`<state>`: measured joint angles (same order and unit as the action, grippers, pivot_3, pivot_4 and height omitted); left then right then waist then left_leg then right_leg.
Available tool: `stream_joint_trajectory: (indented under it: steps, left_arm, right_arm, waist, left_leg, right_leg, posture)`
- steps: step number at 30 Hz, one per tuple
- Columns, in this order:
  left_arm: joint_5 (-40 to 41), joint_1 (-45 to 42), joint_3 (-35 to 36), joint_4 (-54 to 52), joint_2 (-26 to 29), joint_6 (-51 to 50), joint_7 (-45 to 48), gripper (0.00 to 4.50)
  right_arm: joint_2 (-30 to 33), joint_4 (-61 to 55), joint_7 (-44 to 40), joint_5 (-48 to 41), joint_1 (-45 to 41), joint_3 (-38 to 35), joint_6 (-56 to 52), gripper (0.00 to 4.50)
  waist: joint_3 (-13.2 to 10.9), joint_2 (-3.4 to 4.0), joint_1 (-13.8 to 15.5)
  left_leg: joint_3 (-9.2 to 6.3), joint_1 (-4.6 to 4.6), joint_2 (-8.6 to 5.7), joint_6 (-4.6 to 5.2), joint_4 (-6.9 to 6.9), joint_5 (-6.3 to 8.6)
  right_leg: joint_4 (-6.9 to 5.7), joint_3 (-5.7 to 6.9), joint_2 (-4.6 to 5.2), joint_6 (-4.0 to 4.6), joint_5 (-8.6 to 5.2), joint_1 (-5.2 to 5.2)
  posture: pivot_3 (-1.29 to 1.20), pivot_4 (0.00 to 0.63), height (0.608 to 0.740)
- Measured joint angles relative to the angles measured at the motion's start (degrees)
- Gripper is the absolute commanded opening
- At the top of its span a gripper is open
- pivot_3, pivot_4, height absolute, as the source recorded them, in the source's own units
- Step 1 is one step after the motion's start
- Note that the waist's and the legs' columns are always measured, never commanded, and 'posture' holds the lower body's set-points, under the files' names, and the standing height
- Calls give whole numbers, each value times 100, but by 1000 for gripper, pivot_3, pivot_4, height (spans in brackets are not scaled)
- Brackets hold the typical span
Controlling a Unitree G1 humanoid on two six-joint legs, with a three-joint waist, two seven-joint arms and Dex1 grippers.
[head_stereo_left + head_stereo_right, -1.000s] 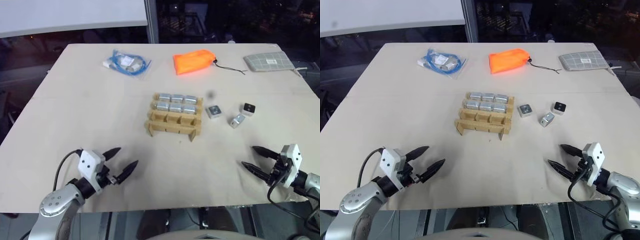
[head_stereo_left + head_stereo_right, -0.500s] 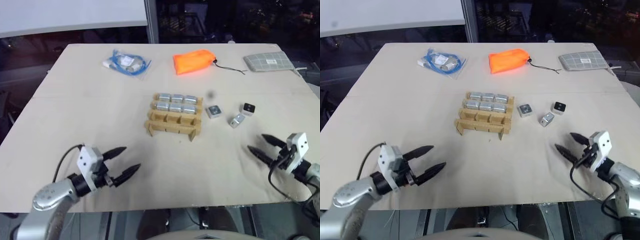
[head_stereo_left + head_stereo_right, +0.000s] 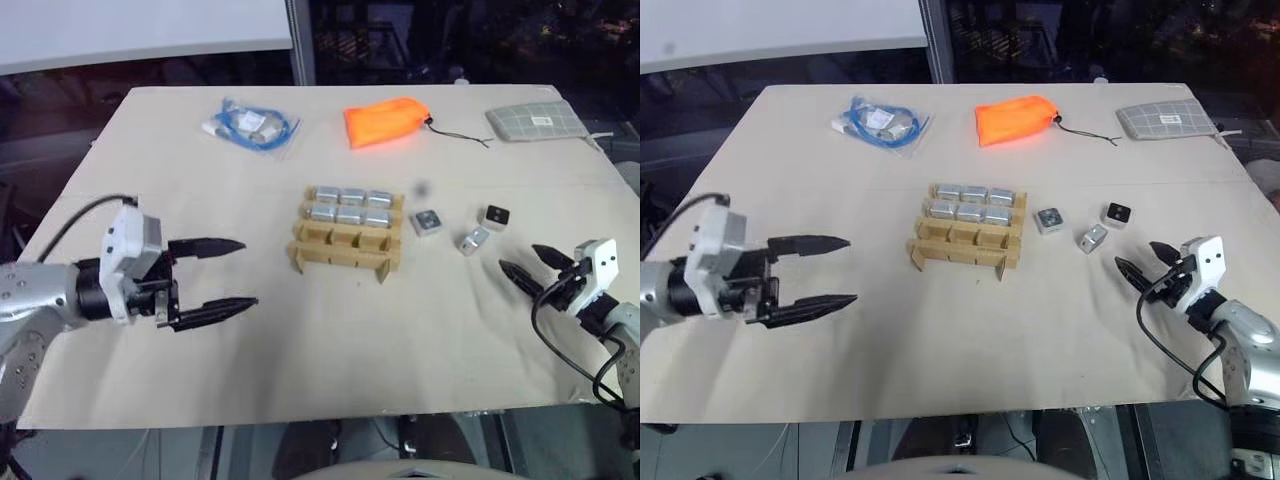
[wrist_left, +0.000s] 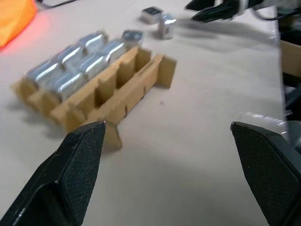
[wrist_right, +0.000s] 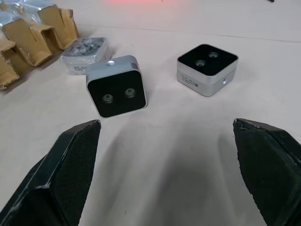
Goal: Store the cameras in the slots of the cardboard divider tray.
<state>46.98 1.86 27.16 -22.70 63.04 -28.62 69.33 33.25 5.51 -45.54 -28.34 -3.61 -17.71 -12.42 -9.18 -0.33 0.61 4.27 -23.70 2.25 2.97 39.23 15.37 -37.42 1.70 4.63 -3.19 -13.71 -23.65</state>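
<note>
**Both my grippers spread wide, three cameras loose beside the tray**

My left gripper [image 3: 220, 275] hangs over bare table with its two black fingers spread wide and nothing between them. Ahead of it and toward my right stands the cardboard divider tray [image 3: 347, 249]; its two far rows hold six silver cameras [image 3: 349, 206], and the row nearest me stands empty. Open tabletop [image 3: 330, 350] lies between the tray and my fingertips, and along the near edge.

Further right, three loose cameras [image 3: 1093, 237] lie just beside the tray, apart from one another: one closest to the tray, one leaning on its edge, and one flat with its dark face up. I can read no writing on them. My right gripper [image 3: 530, 267] points at them from close by, fingers parted and empty.

Along the far edge sit a blue cable bag [image 3: 252, 126], an orange pouch [image 3: 385, 122] and a checked grey pouch [image 3: 537, 122] whose white label I cannot read.
</note>
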Motion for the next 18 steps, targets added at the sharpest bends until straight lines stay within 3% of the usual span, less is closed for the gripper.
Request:
stream_joint_trajectory:
  steps: [6,18]
  left_arm:
    - [255,-293,91,-155,273,-373,201,4428]
    - [-26,-609,4,-143,135,-339,122,4428]
  right_arm:
    - [-26,-288,-76,-122,1,49,-193,4500]
    - [-199,-1030,-53,-134,-195,645,-581,4500]
  waist:
    - [-6,8,-12]
    - [-10,5,-9]
  left_leg:
    - [3,1,1,-3,0,-2]
    - [5,0,0,-24,0,-14]
  right_leg:
    - [0,-3,-4,-1,1,-1]
    - [1,-4,-5,-1,1,-1]
  posture:
    - [0,150,740]
    - [0,150,740]
